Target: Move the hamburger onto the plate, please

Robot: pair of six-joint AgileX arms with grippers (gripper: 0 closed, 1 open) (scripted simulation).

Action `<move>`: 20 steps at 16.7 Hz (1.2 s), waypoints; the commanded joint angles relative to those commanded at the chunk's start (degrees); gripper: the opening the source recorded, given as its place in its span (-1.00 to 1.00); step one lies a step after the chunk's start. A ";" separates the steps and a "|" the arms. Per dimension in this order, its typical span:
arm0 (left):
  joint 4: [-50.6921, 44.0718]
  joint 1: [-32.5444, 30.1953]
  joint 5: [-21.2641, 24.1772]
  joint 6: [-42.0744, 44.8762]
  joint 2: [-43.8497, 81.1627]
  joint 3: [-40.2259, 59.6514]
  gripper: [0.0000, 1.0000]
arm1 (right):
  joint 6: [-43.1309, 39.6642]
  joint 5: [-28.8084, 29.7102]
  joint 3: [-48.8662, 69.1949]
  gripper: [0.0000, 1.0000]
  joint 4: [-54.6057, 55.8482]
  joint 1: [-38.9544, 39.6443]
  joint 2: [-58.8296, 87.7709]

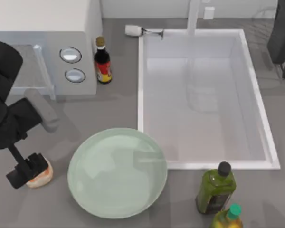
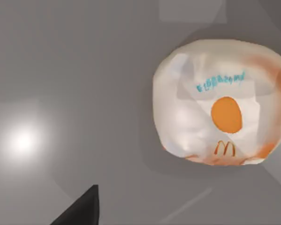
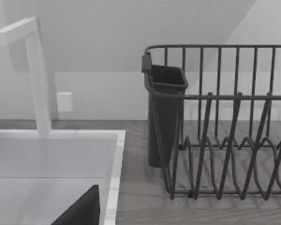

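Note:
The hamburger (image 1: 42,176), a small cream-white lump with orange-red patches, lies on the grey counter at the front left. In the left wrist view the hamburger (image 2: 220,103) shows an orange spot on its wrapper. My left gripper (image 1: 28,171) hangs low over its left side, open, with one dark fingertip (image 2: 82,212) apart from the wrapper and nothing held. The plate (image 1: 117,172), a wide pale mint-green dish, sits just right of the hamburger. My right arm (image 1: 282,33) stays parked at the front right.
A white appliance (image 1: 42,47) and a dark sauce bottle (image 1: 103,61) stand behind the plate. The white sink (image 1: 140,95) lies to the right. Two green bottles (image 1: 216,187) (image 1: 228,218) stand at the front right. A dark dish rack (image 3: 225,122) stands at the back right.

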 joint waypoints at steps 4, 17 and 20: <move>-4.02 -0.99 0.30 3.46 7.68 6.19 1.00 | 0.00 0.00 0.00 1.00 0.00 0.00 0.00; 10.70 -0.93 0.36 3.80 15.10 -0.74 1.00 | 0.00 0.00 0.00 1.00 0.00 0.00 0.00; 14.65 -0.95 0.37 3.87 17.46 -2.93 1.00 | 0.00 0.00 0.00 1.00 0.00 0.00 0.00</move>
